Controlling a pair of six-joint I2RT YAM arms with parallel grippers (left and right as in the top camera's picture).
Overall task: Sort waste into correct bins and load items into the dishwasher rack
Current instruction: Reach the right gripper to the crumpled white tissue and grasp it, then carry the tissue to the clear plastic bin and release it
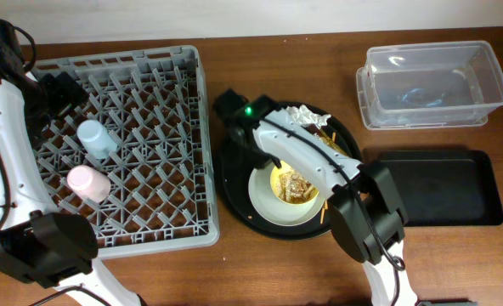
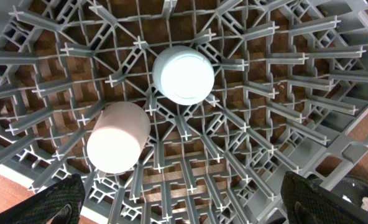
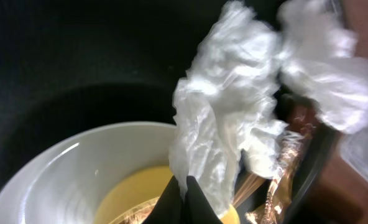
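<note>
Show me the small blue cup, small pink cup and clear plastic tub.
small blue cup (image 1: 97, 138): overhead, its body.
small pink cup (image 1: 88, 183): overhead, its body.
clear plastic rectangular tub (image 1: 421, 116): overhead, front wall.

In the right wrist view the right end effector (image 3: 184, 200) shows only its fingertips at the bottom edge, which also cuts off the plate (image 3: 66, 180) and yellow bowl (image 3: 134, 194). The right-hand napkin (image 3: 321, 68) is blurred; the gold wrapper (image 3: 282, 168) sits partly behind the middle napkin (image 3: 221, 124). Overhead, the right arm (image 1: 319, 166) hides that end effector and most of the chopsticks (image 1: 323, 214). The left wrist view crops the rack (image 2: 183, 127) all round.
</note>
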